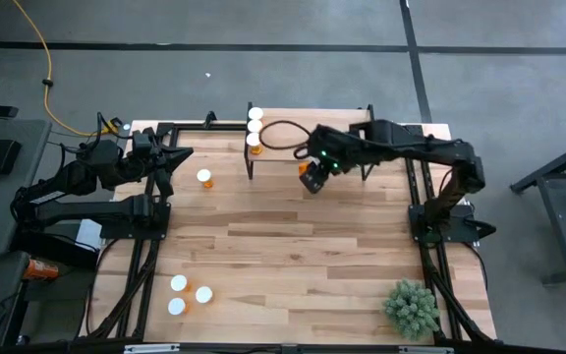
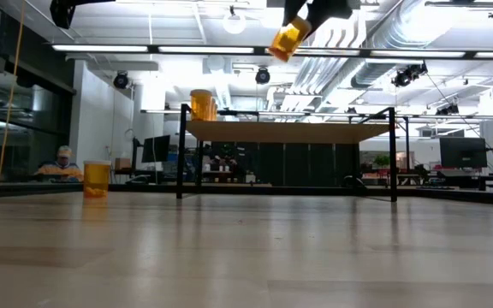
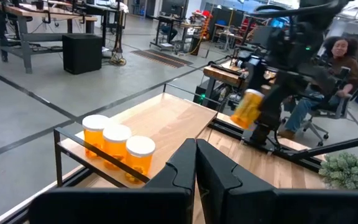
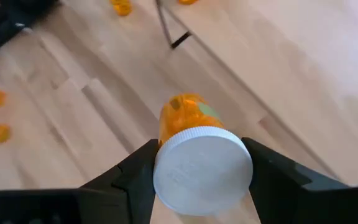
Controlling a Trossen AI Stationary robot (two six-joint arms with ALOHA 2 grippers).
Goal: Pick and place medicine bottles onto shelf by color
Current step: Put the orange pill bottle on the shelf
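Left gripper (image 1: 168, 162) sits at the table's left edge, fingers pressed together, empty. 1 bottle (image 1: 204, 178) stands nearby, 3 more (image 1: 254, 126) line the shelf (image 1: 342, 128) end — right gripper (image 1: 311, 177) hangs by the shelf, clamped on a tilted bottle (image 4: 194, 152).

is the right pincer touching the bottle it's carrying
Touching. In the right wrist view, the right pincer has a finger pressed against each side of the bottle at its white cap, with no gap showing.

Right hand (image 2: 315, 10) cropped at top edge
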